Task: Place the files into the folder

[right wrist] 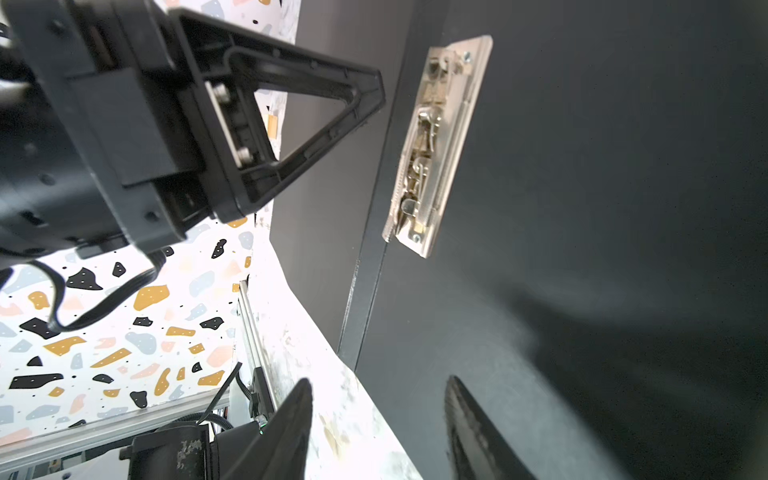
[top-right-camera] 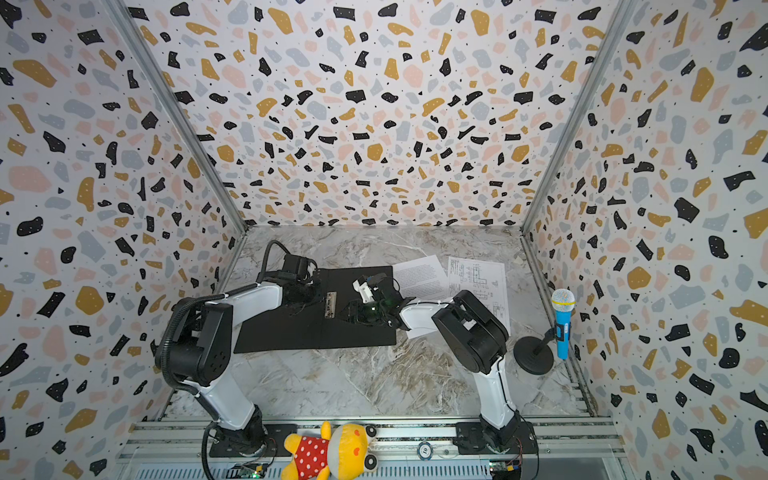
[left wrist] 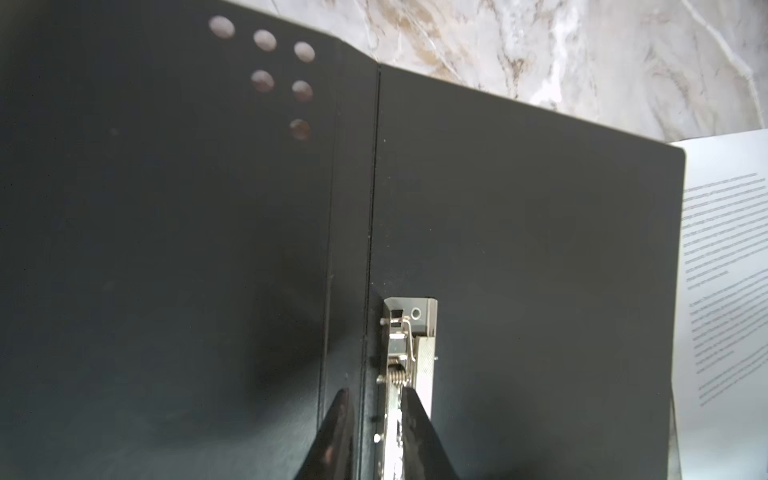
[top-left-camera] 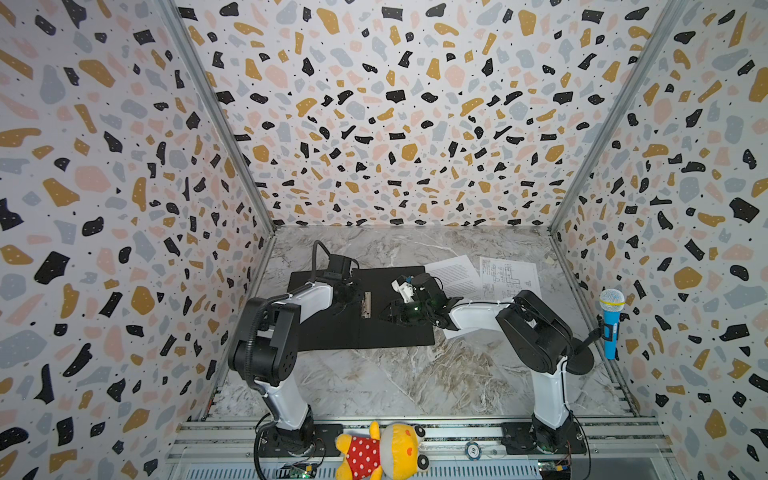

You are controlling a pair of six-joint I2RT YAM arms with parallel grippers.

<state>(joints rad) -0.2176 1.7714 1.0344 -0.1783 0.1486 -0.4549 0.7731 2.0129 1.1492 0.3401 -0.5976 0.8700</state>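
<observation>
Okay, the folder [top-left-camera: 390, 336] lies open flat on the table [top-left-camera: 395, 386], black inside up, nothing in it yet. Step in hand, I judge: working the clip [top-left-camera: 365, 304] at the spine. My left gripper [left wrist: 376, 395] shows a narrow gap lined up on the clip; can't tell if it pinches. My right gripper [right wrist: 380, 382] hangs over the folder near the clip, about half spread, empty. Files are just beside the folder's right edge: text sheet [top-left-camera: 453, 272], drawing sheet [top-left-camera: 509, 274] further out, my right arm over both. Next calls for raising the clip, then catching a sheet's edge. Count: one folder, one clip, two sheets, two grippers, one microphone [top-left-camera: 611, 320], one plush toy [top-left-camera: 382, 451].
</observation>
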